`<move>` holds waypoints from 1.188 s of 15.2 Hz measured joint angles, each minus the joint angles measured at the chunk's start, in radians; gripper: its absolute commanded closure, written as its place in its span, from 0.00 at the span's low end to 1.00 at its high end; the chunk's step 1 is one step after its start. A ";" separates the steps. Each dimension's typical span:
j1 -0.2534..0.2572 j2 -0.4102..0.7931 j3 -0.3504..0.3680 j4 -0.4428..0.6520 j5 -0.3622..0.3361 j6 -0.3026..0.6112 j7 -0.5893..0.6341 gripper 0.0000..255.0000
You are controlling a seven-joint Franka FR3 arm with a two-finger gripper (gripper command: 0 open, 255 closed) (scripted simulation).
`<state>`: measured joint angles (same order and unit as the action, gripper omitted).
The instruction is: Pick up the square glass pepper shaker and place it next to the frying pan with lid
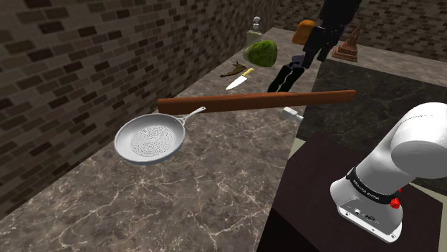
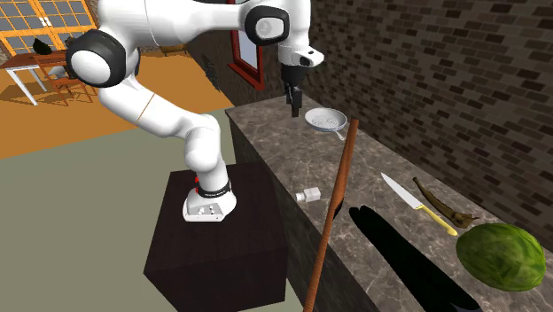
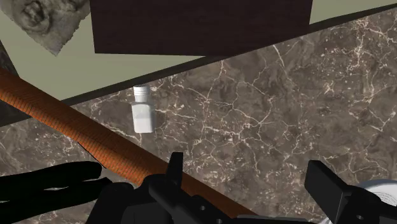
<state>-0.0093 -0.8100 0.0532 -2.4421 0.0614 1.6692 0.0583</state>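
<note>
The pepper shaker is a small white square bottle with a cap. It seems to lie on its side at the counter's edge, just beside a long brown wooden pole. The grey frying pan rests on the marble counter farther along, and its rim shows by the right finger. My gripper hangs open well above the counter, near the pan and apart from the shaker. Nothing is between its fingers.
The pole lies across the counter with pan and shaker on the same side of it. Beyond it are a knife, a dark banana-like thing, a green melon, a long black shape and a small statue. A brick wall backs the counter.
</note>
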 measured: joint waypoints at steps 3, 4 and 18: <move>-0.004 0.002 -0.013 -0.036 -0.009 0.034 -0.019 0.00; -0.009 0.004 -0.024 -0.061 -0.017 0.059 -0.034 0.00; -0.078 0.239 -0.183 -0.310 -0.121 0.515 -0.244 0.00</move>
<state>-0.0872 -0.5707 -0.1303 -2.7523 -0.0600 2.1843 -0.1861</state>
